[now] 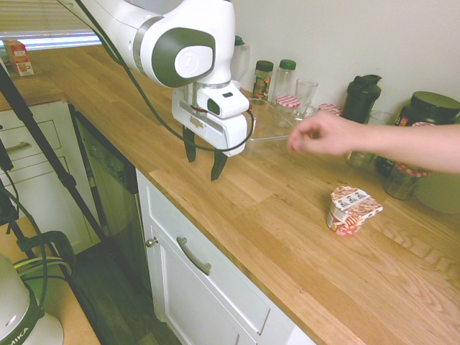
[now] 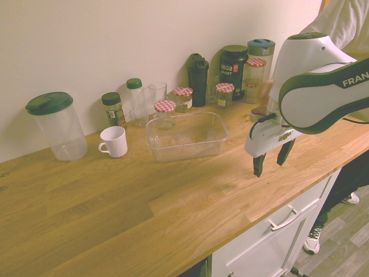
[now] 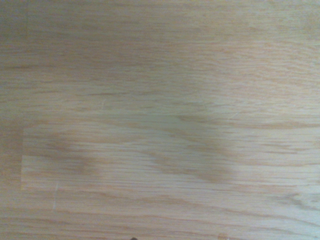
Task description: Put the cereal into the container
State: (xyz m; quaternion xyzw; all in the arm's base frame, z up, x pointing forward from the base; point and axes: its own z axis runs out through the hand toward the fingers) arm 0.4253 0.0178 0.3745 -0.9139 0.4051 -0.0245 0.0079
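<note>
The cereal [image 1: 351, 210] stands upright at the lower right of the first exterior frame, resting on the wooden counter [image 1: 266, 215], its printed lid facing up. It looks light, with thin, slightly crushable sides and a peel-off lid that could tear, so a gentle squeeze across the cup's body, away from the lid rim, seems the safest hold. Standing upright, it may tip when touched.

The gripper [image 1: 202, 159] hangs above bare wood at centre left of that frame, pointing down, its fingers spread wide and holding nothing. It is well apart from the cereal. A person's hand [image 1: 323, 134] reaches in from the right, above the counter between the gripper and the cup.

The container [image 2: 185, 136] sits empty at the middle of the second exterior frame, near the jars [image 2: 174, 104] along the wall.

The wrist view shows only wood grain. The counter is smooth, level oak over white kitchen cabinets [image 1: 208, 287].
</note>
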